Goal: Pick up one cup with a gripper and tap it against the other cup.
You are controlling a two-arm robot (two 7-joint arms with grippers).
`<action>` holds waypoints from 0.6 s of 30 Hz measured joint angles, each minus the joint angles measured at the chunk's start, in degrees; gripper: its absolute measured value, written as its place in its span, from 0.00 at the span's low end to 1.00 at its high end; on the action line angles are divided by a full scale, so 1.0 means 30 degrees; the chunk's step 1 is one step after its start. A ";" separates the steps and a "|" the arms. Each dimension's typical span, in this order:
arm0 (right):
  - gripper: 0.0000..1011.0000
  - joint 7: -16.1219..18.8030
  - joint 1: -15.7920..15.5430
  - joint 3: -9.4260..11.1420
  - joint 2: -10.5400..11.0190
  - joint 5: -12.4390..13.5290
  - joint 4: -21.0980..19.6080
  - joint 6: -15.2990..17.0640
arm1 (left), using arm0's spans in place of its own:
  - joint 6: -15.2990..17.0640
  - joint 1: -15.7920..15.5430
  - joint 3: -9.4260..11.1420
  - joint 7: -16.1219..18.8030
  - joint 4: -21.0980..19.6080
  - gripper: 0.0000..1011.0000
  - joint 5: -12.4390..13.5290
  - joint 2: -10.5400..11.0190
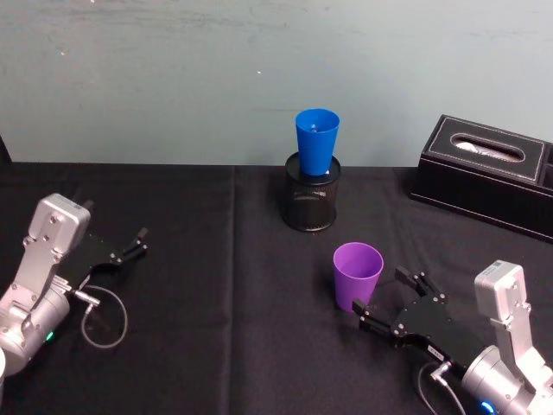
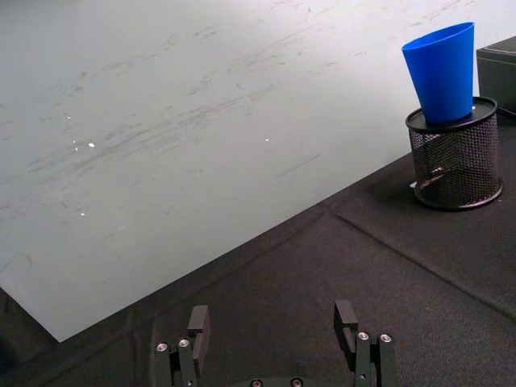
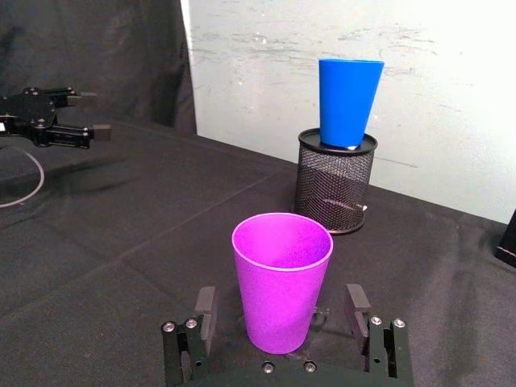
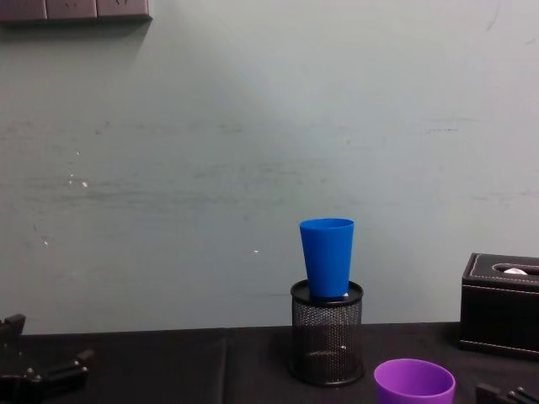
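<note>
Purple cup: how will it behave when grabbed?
The purple cup looks empty, thin plastic: probably light, may flex. Smooth tapered wall could slip in the open right gripper straddling it. Narrow base: likely tips if nudged.

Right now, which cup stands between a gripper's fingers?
The purple cup, on the table between the right gripper's open fingers. The blue cup sits on the upturned mesh pen holder farther back. The left gripper idles open, far left.
</note>
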 joint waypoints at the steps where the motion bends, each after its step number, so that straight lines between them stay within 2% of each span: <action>1: 0.99 -0.0005 0.0001 -0.0002 0.0001 0.0001 0.0000 0.0000 | -0.0001 0.0000 -0.0001 0.0000 -0.0001 1.00 0.0000 0.0000; 6: 0.99 -0.0016 0.0002 -0.0009 0.0005 0.0004 0.0000 -0.0002 | 0.0000 0.0000 0.0000 0.0000 -0.0001 1.00 -0.0001 0.0000; 18: 0.99 0.0710 0.0399 0.0240 -0.0936 0.0071 0.0830 0.0050 | 0.0000 0.0000 0.0000 0.0000 -0.0001 1.00 0.0000 0.0000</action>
